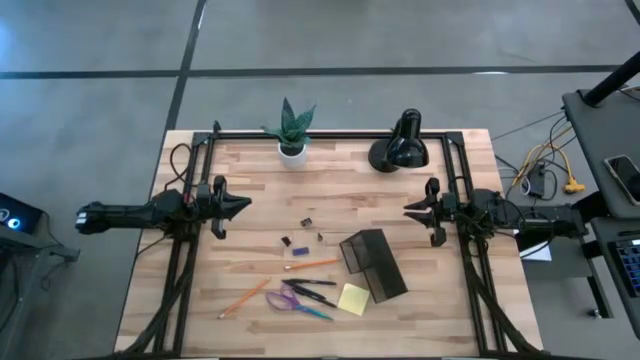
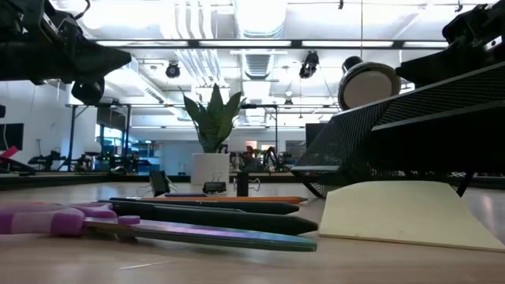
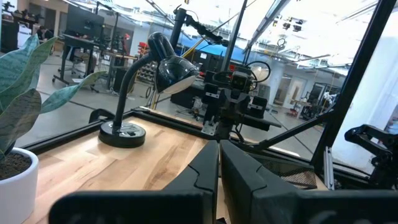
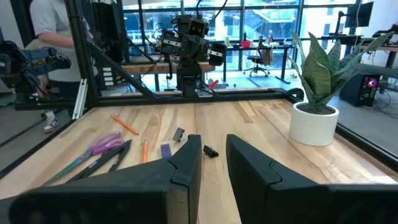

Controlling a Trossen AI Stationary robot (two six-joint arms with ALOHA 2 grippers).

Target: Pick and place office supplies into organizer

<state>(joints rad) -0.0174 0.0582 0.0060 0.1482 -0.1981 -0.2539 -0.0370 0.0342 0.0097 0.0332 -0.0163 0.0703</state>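
Supplies lie loose on the worktop [image 1: 240,180] between my two arms — none of them is in the organizer [image 1: 373,264] yet. My left pincer [image 1: 240,205] hangs over the left side of the worktop with its fingers [image 3: 199,171] pressed nearly together, only a thin slit between them, pinching nothing. Ahead of it and off toward the near edge sit the orange pencils: one [image 1: 243,298] slanted near the front, another [image 1: 312,264] lying flatter just beyond. Just right of the slanted pencil are the purple-handled scissors [image 1: 296,303], with the black pens [image 1: 309,289] touching or nearly touching them. Farther from the front edge, roughly midway between the pincers, I see a few tiny dark clips [image 1: 307,221] scattered apart. The yellow sticky-note pad [image 1: 352,299] lies just beside the organizer's near corner; whether they touch I cannot tell. The organizer itself — dark, set at a slant — rests closer to my right pincer [image 1: 412,209], ahead of it and toward the front. That pincer hangs over the right side of the worktop, fingers [image 4: 186,165] spread a little, holding nothing. A potted plant [image 1: 291,132] and a black desk lamp [image 1: 400,146] stand along the far edge.
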